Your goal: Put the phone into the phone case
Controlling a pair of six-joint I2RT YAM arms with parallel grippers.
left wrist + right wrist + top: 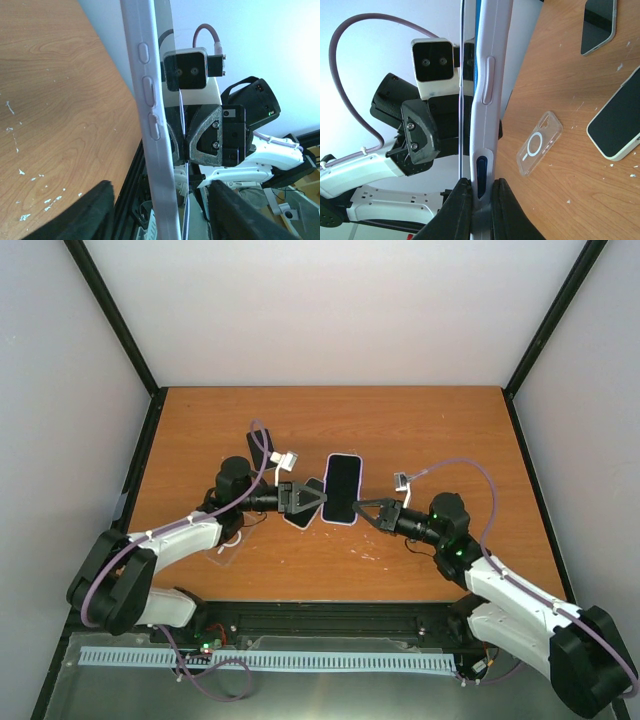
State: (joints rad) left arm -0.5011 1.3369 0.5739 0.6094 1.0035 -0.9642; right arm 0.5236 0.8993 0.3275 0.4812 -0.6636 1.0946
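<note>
A phone with a dark screen sits in a lavender phone case [341,489] held flat, screen up, a little above the table's middle. My right gripper [358,507] is shut on the case's near right edge; in the right wrist view [481,196] both fingers pinch the rim of the case [487,90], and blue shows through its side cutout. My left gripper [322,499] is open at the case's left edge. In the left wrist view its fingers [92,212] stand wide apart on either side of the case rim [150,115] without touching it.
A second dark phone in a white case [300,513] lies under my left gripper and also shows in the right wrist view [617,120]. A clear case [228,546] lies near the left arm. Another dark phone [258,446] lies farther back.
</note>
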